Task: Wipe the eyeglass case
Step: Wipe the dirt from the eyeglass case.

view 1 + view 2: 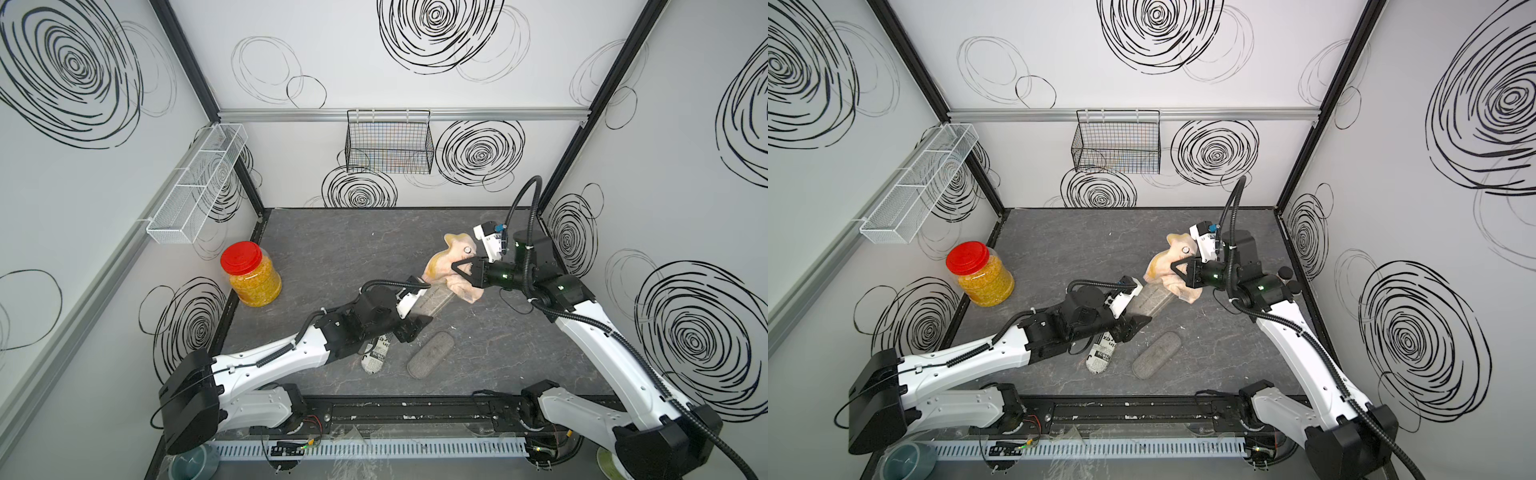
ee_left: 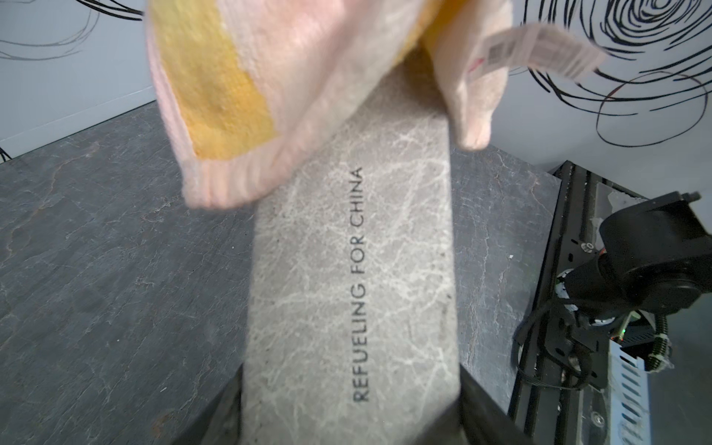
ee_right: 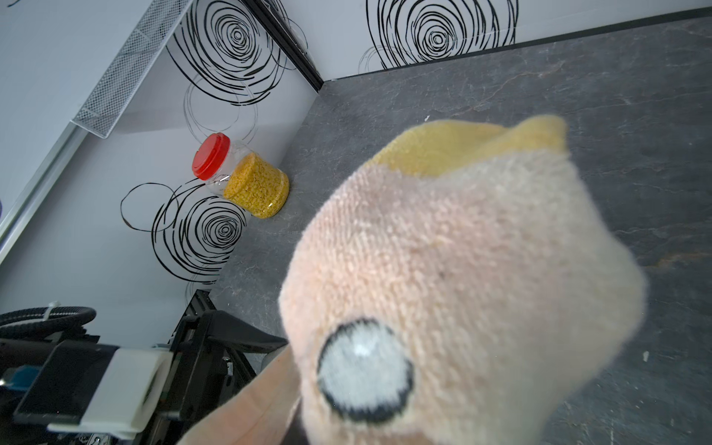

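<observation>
Two grips are seen in both top views: eyeglass case point(image 1: 436, 301) clamped by left gripper point(image 1: 415, 326), jutting ahead of its jaws; cloth point(image 1: 440, 266) pinched tight by right gripper point(image 1: 457, 268). In left wrist view, the case's far end is draped, so wiping is judged underway and a stroke toward the jaws is called for. In right wrist view, jaws and case are hidden by cloth.

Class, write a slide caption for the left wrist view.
Pink-and-yellow terry cloth draped over one end of a grey marbled eyeglass case.
</observation>
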Motion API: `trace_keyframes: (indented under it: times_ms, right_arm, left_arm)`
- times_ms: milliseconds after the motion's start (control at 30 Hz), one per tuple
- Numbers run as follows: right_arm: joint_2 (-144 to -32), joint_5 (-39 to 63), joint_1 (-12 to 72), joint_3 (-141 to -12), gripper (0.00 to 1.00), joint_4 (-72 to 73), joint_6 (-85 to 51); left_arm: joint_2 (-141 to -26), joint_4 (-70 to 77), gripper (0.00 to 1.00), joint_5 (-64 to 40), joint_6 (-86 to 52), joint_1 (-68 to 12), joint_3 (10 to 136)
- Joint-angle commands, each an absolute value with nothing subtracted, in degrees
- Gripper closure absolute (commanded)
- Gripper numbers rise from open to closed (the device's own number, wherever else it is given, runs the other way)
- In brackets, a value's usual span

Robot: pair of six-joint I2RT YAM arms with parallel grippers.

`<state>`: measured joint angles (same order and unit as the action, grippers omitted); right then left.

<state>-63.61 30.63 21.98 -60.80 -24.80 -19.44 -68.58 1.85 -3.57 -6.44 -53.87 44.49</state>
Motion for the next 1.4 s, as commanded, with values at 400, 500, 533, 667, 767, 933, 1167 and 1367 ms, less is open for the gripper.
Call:
trace_keyframes:
  times_ms: [400, 500, 533, 667, 767, 933, 1167, 1367]
  right_arm:
    - [-57.8, 23.7, 26.8, -63.3, 0.93, -26.3, -26.8]
    - [-59.0, 23.6, 27.9, -63.8, 0.93, -24.8, -27.3]
    - [-59.9, 23.5, 28.6, -64.2, 0.93, -23.7, -27.4]
    - [-64.8, 24.2, 30.1, -66.4, 0.94, -19.9, -27.6]
    - [-66.9, 24.0, 30.7, -66.9, 0.95, -18.1, -28.1]
    - [-64.1, 22.5, 30.6, -62.9, 0.95, -17.8, -26.6]
    - [-63.7, 26.0, 28.0, -61.1, 0.95, -19.5, -20.8]
    - [-70.5, 32.1, 20.0, -64.9, 0.95, -16.9, -20.2]
  left_arm:
    - [-66.5, 9.3, 0.44, -10.8, -5.5, -50.0, 46.1]
    - [-65.8, 8.3, 0.44, -10.7, -5.1, -50.4, 45.7]
    - [-65.5, 7.9, 0.44, -10.5, -4.9, -50.7, 45.5]
    - [-64.3, 7.3, 0.44, -10.5, -5.8, -51.1, 44.4]
    - [-63.2, 8.1, 0.44, -9.3, -6.5, -51.3, 43.6]
    - [-64.2, 5.7, 0.44, -4.4, -5.4, -51.2, 43.5]
    - [-63.1, -1.2, 0.45, 4.4, -2.7, -52.3, 46.2]
    - [-62.9, -5.3, 0.45, 17.2, -0.8, -56.4, 48.1]
